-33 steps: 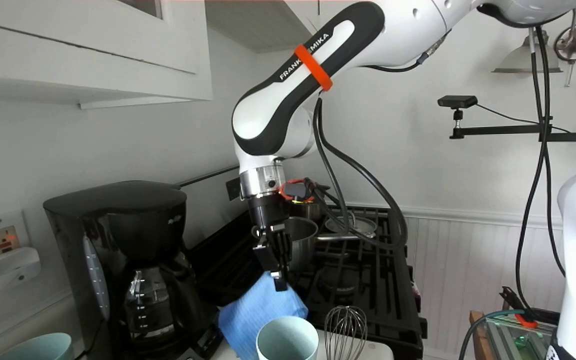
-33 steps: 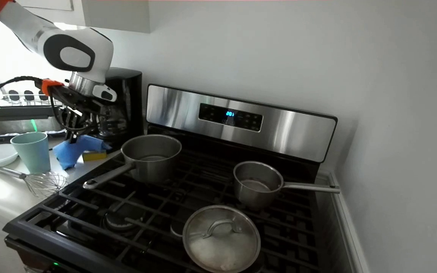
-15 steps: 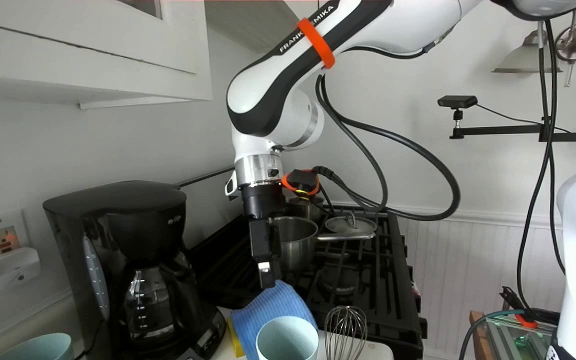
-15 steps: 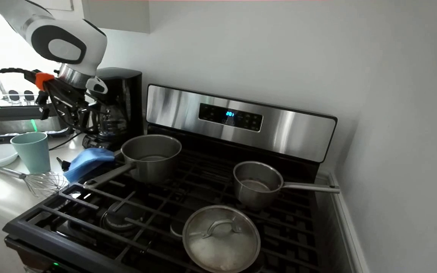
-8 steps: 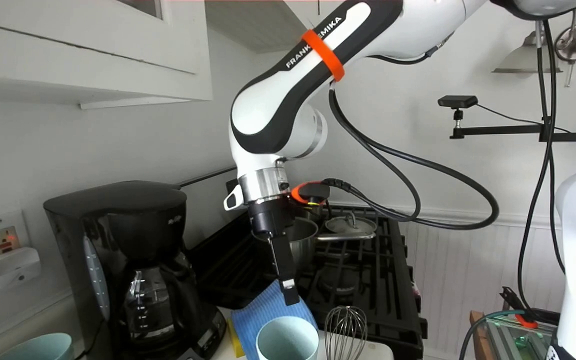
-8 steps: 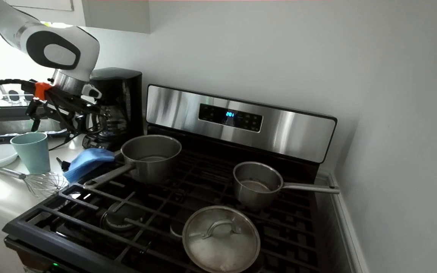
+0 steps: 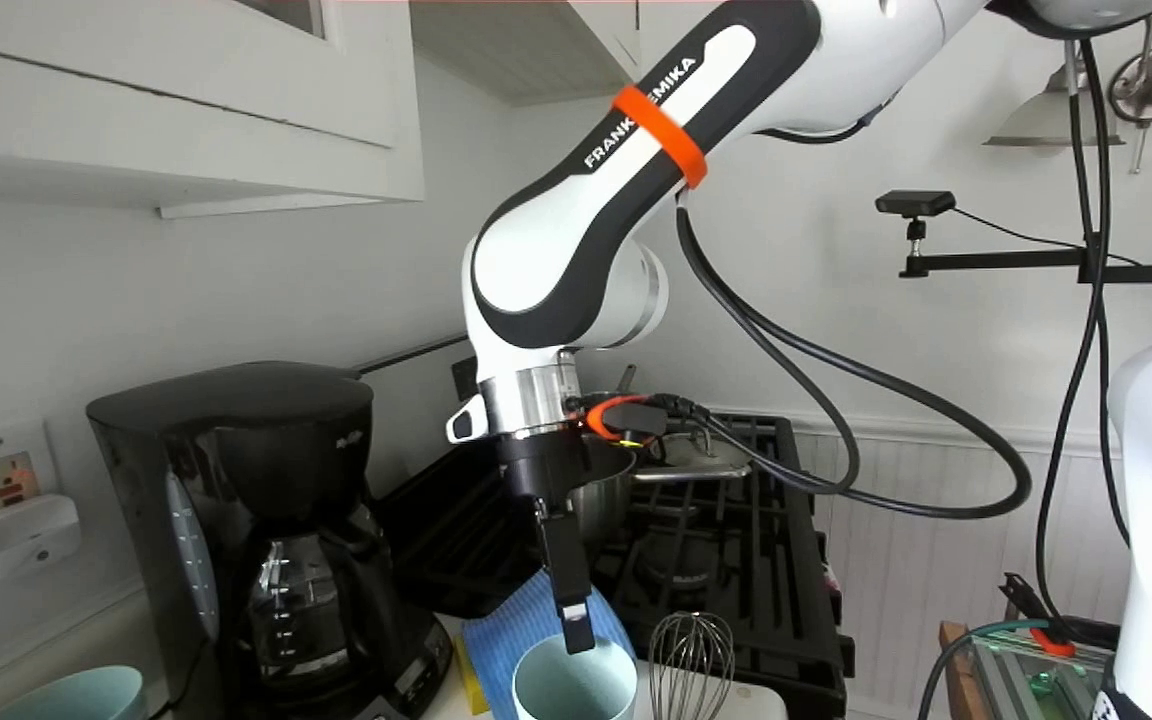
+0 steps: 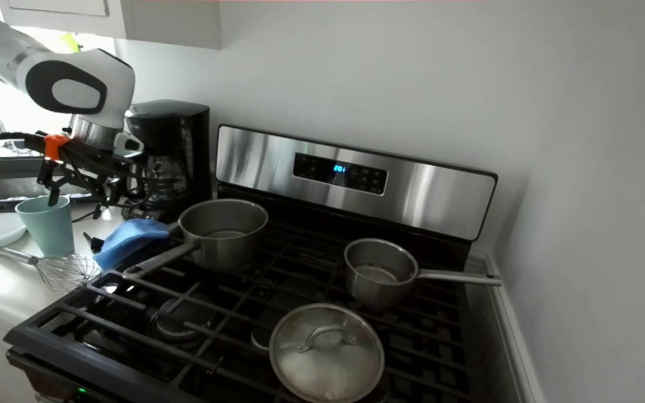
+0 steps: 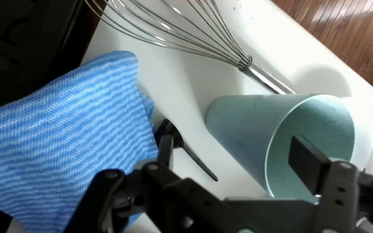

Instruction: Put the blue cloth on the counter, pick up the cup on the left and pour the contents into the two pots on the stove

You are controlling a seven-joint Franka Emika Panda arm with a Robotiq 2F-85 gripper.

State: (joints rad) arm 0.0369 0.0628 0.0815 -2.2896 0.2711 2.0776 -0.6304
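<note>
Our hand [image 9: 234, 154] is wide and holds nothing, and the cup [image 9: 251, 129] stands upright below one finger [image 9: 305, 163], so we probably just need to go down and close on its rim.

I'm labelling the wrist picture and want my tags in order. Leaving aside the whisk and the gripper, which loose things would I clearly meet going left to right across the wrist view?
Blue cloth → black scoop → mint-green cup.

Free counter [image 9: 181, 94] between cloth [image 9: 76, 129] and cup [image 9: 244, 123], except a black scoop [image 9: 177, 138]
</note>
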